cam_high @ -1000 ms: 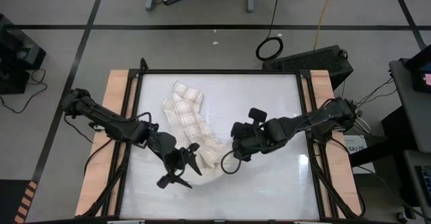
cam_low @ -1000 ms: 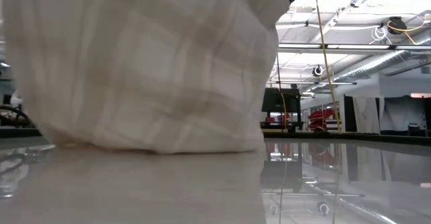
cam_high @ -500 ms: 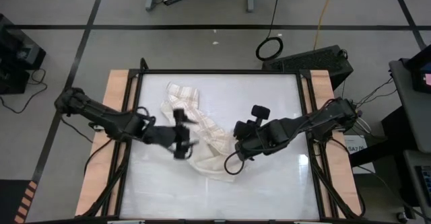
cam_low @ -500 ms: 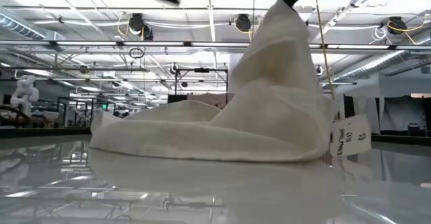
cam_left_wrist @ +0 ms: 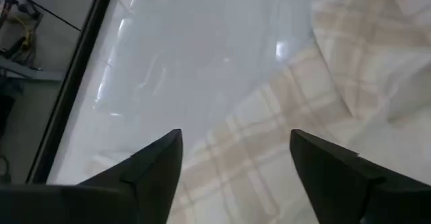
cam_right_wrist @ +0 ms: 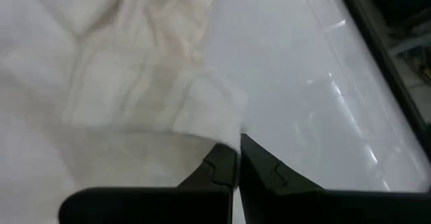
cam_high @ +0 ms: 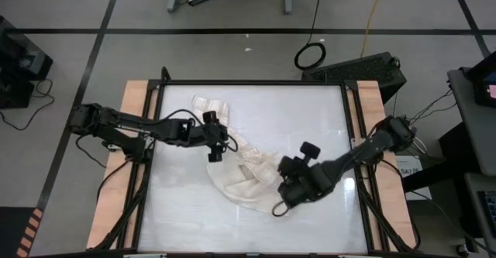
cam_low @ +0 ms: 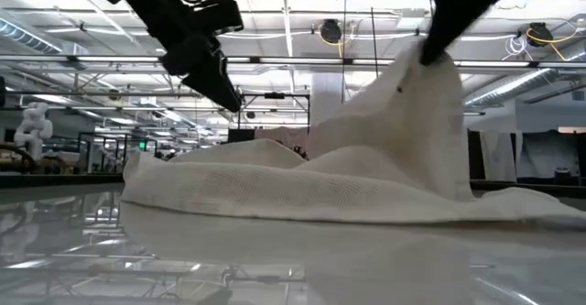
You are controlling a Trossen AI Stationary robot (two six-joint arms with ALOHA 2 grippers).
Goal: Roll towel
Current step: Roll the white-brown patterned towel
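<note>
R hand (cam_high: pixel 280 200) pinched shut on a towel (cam_high: pixel 240 177) edge, low near front-centre of the surface (cam_high: pixel 310 111); right wrist view shows fabric nipped between the closed fingers (cam_right_wrist: pixel 222 170), cloth trailing away from them. Has swung down and toward the front vs half a sec ago, when it sat nearer mid-surface; corner now dragged along w/ it. In low view, that held corner stands up as a peak, rest draped down flat.

L hand (cam_high: pixel 214 146) spread wide, nothing between fingers (cam_left_wrist: pixel 155 163); hovers above the towel's far/left part, plaid cloth and bare surface seen through the gap in left wrist view. Already open a sec ago: earlier above the near end down by the front, since lowered and shifted back toward towel's middle.

Towel itself: no longer a long diagonal strip, now bunched and partly folded over, running from upper-left of centre to the R hand at front. No roll formed yet, prob. still laying out/repositioning. Next likely needs L hand to drop onto a free edge, so cloth can be pulled flat before rolling. Risk: one-corner pull just crumples it more.
</note>
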